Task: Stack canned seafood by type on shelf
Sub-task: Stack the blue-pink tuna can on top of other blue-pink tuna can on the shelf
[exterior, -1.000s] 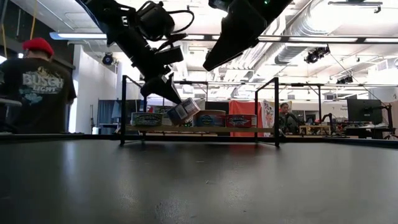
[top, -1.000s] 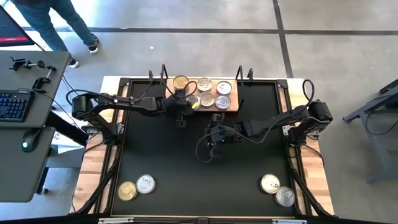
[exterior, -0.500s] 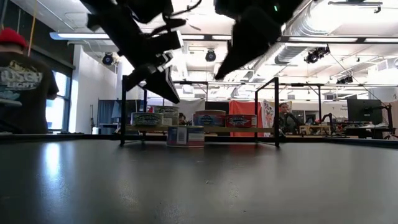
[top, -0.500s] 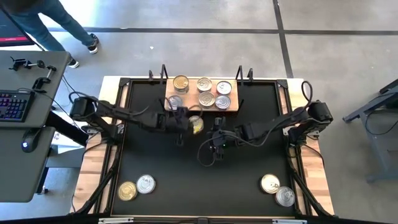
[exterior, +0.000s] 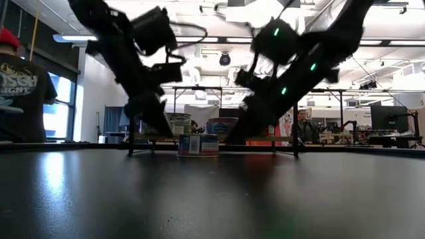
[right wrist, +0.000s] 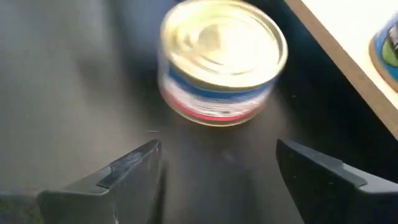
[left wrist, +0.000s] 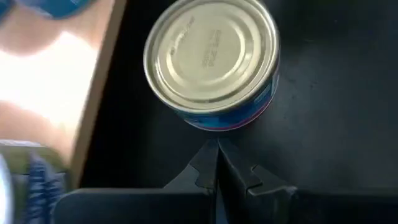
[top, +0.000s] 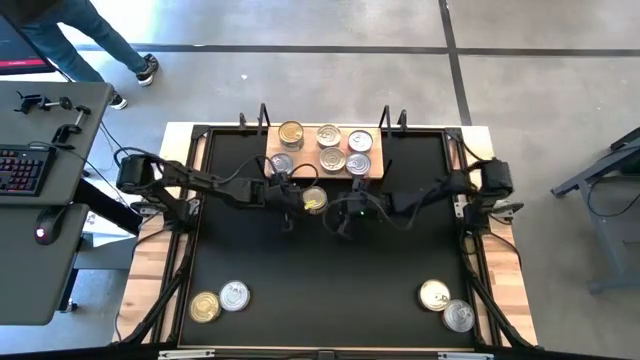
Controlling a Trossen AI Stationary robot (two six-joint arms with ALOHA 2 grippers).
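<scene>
You have one gold-lidded can (top: 314, 200) standing upright on the black tabletop (top: 300, 270), just in front of the shelf (top: 325, 168) and off it. In the low view this can (exterior: 198, 144) sits on the table in front of the wooden board. Your left gripper (top: 290, 197) is just beside the can on its left side, and the left wrist view shows its fingers pressed fully together with nothing between them, their tips (left wrist: 216, 163) near the can's (left wrist: 211, 62) blue and pink side wall but apart from it. Your right gripper (top: 343, 212) is just on the other side of the same can, jaws spread wide and empty; in the right wrist view the can (right wrist: 222, 59) stands ahead of the two parted fingers (right wrist: 134, 165), not between them. On the shelf you have six cans (top: 328, 135) resting, lids up. Two more cans (top: 220, 300) lie at the near left corner of the table, and another two (top: 446, 304) at the near right corner.
</scene>
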